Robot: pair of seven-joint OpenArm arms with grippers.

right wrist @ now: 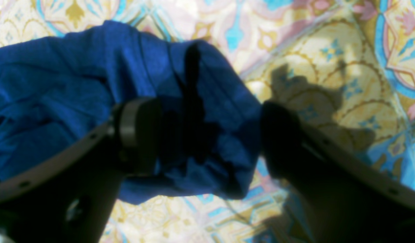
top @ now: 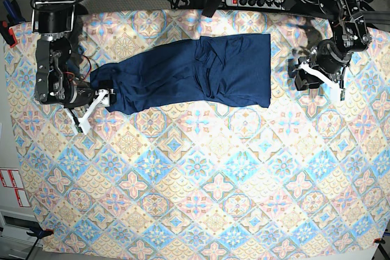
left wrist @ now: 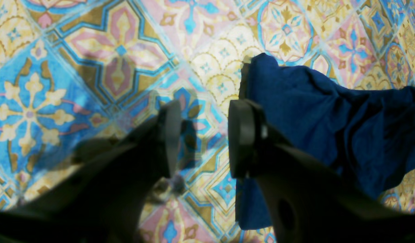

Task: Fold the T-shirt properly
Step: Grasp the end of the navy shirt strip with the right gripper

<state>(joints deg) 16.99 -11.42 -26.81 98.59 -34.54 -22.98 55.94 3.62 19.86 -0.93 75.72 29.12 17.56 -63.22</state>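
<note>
- The tablecloth [top: 195,199], all pastel tiles, covers the whole table.
- The T-shirt [top: 195,71] lies as a long dark-blue band across the far half, bunched at its narrow end.
- The right gripper [right wrist: 207,135] sits at that narrow end, jaws spread wide with the bunched cloth lying between them, not pinched.
- The left gripper [left wrist: 202,138] hangs beyond the shirt's wide end, jaws parted over bare tablecloth, one finger [left wrist: 241,138] just beside a fold, nothing held.

One T-shirt [top: 195,71], two claws [top: 91,111] [top: 317,77]
</note>
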